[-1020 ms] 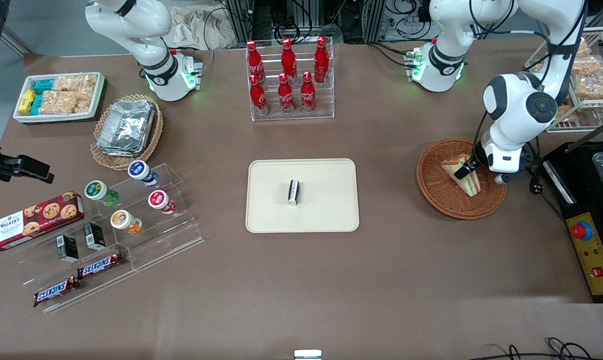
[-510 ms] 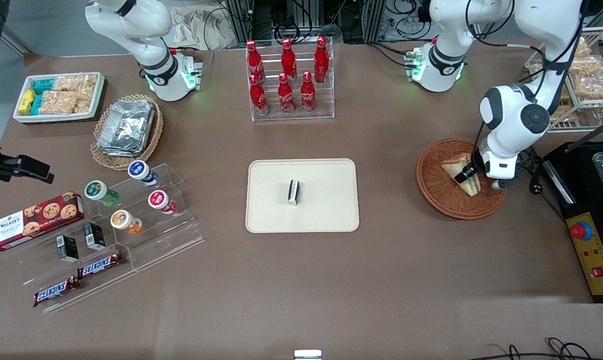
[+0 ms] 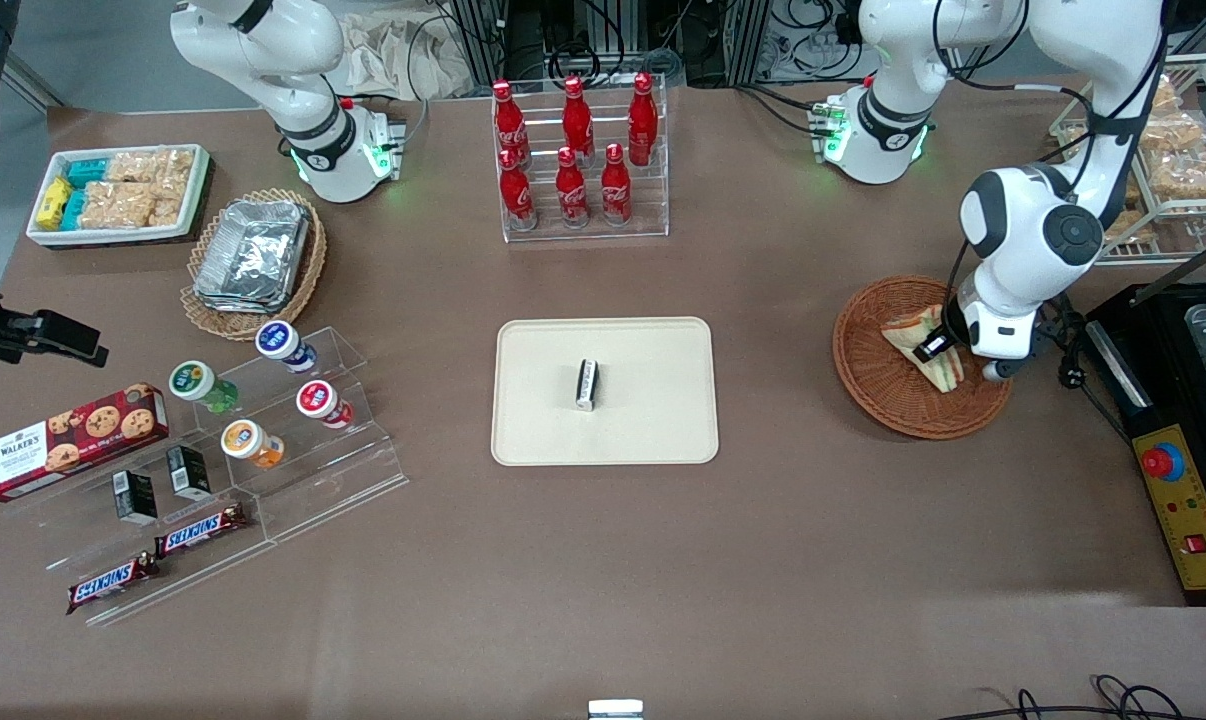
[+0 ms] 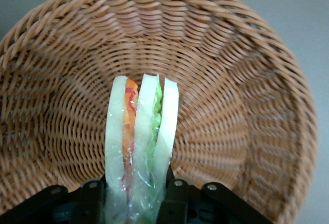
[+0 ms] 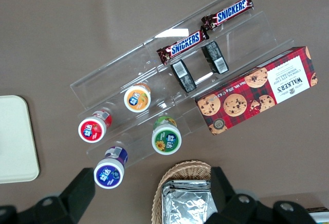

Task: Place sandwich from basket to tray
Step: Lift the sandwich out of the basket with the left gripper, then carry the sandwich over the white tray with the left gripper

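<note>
The left arm (image 3: 1033,235) is glossy white with dark grey joint caps, black cables and a black-fingered hand (image 3: 935,349).

The sandwich (image 4: 141,147) stands on its edge in the round brown basket (image 3: 878,385), with white bread and orange, red and green layers, and the pincer (image 4: 136,190) squeezes it from both sides. The flat beige tray (image 3: 653,400) lies well apart, in the middle of the worktop.

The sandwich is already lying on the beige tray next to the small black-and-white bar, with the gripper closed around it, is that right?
Not quite. The sandwich is in the basket, not on the tray; the front view shows only the small black-and-white bar on the tray. The rest holds: the left wrist view shows the gripper shut on the sandwich, fingers pressing both bread sides.
</note>
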`<state>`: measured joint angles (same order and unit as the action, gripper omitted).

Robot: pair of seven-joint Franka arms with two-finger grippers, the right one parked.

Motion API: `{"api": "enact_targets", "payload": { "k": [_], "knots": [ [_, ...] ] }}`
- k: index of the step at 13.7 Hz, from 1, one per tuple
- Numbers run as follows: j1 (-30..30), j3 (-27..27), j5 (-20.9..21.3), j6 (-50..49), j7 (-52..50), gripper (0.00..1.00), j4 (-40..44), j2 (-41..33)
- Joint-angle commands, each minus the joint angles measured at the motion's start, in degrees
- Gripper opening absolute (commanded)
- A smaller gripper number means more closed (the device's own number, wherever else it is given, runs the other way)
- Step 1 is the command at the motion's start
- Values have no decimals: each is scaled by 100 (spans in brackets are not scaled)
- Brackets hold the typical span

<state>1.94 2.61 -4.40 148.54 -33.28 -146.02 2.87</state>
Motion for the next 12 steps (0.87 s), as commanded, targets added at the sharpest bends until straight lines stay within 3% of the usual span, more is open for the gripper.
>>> {"api": "enact_targets", "payload": {
  "k": [1,3,6,9,12],
  "knots": [
    [-19,414,-53,-868,129,0,292,-690],
    [-19,966,-52,-1220,260,0,634,-867],
    [-19,1609,-52,-2351,366,0,1966,-649],
    [-19,1961,-61,-3925,375,0,3882,70],
    [-27,2321,227,-3956,436,0,4625,783]
  ]
}}
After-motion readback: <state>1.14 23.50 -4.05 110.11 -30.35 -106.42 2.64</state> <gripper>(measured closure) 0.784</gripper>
